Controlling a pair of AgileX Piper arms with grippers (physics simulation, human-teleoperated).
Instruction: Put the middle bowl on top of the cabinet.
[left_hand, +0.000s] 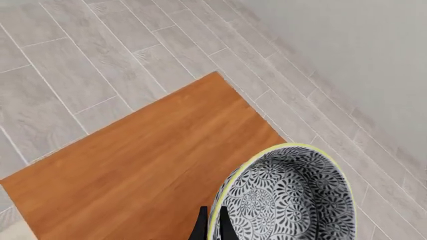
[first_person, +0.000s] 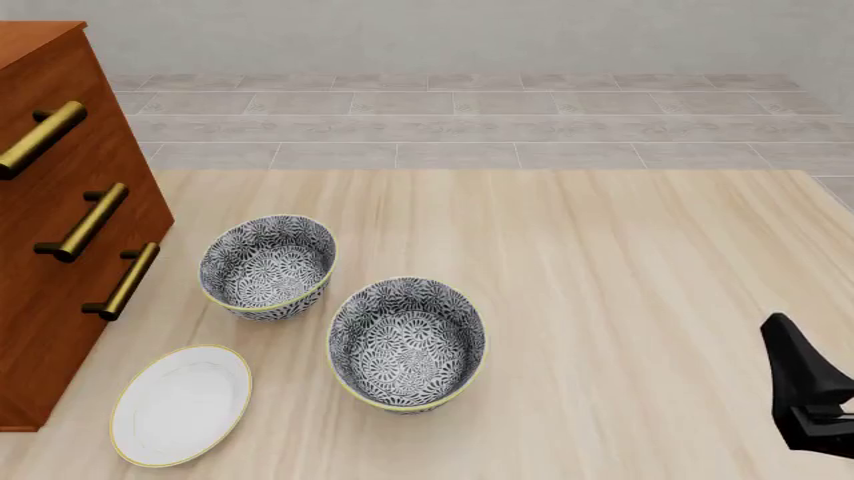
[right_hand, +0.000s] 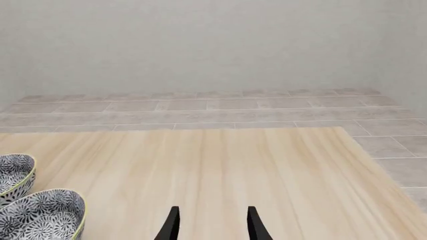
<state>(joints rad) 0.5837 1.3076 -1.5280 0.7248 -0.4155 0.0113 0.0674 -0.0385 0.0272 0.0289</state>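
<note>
The left pincer (left_hand: 213, 227) is shut on the rim of the bowl (left_hand: 287, 200). Its two dark fingers pinch the yellow edge between them, one inside and one outside. The bowl sits at the lower right of the left wrist view, mouth facing the camera. The pincer grips it at its lower left edge.

The relation that matters is bowl to cabinet (left_hand: 147, 165). The cabinet's top fills the lower left and middle of that view as a reddish-brown slab. Most of the bowl overlaps the slab, and only its upper right part falls over the grey floor (left_hand: 67, 65) beyond. So the free cabinet surface lies to the left of the bowl in that frame. I judge the bowl should shift that way before release, or it could tip off the edge. Whether it is touching the top or hanging above it cannot be told.

The front view shows neither the left arm nor the held bowl. It shows the cabinet's front at the left edge, with a second bowl (first_person: 267, 265), a third bowl (first_person: 407, 343) and a white plate (first_person: 183, 403) on the bench (first_person: 601, 300).

The right pincer (right_hand: 210, 225) is spread open and empty, over bare bench well away from the cabinet. The left arm is the one placed for this.
</note>
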